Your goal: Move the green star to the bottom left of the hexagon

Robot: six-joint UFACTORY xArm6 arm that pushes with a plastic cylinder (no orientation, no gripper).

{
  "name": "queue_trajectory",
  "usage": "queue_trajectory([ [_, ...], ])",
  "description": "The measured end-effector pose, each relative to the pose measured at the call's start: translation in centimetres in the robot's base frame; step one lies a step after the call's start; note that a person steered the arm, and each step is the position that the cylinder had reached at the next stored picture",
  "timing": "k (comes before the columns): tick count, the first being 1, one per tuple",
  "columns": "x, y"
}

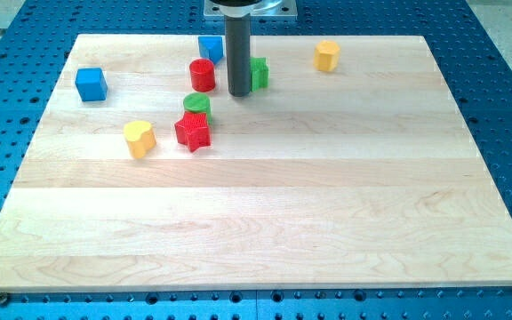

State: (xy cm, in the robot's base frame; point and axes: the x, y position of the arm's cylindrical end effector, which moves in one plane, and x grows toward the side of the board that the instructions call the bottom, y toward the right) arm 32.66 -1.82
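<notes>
The wooden surface (265,213) fills most of the view, its blocks gathered near the view's top. The dark rod comes down from above, and my tip (239,93) — the end effector here, a plain rod with nothing to open or close — sits just left of the green star (260,73), seemingly touching it. The rod hides part of that star. The yellow hexagon (327,55) stands well to the right. Left of my tip is the red cylinder (203,75) — below it the green cylinder (197,105) touching the red star (193,132).
</notes>
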Motion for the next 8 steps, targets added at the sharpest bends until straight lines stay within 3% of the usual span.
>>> queue_trajectory([
  [2,1.9,8.7],
  [3,5.7,3.0],
  [8,-0.8,-1.3],
])
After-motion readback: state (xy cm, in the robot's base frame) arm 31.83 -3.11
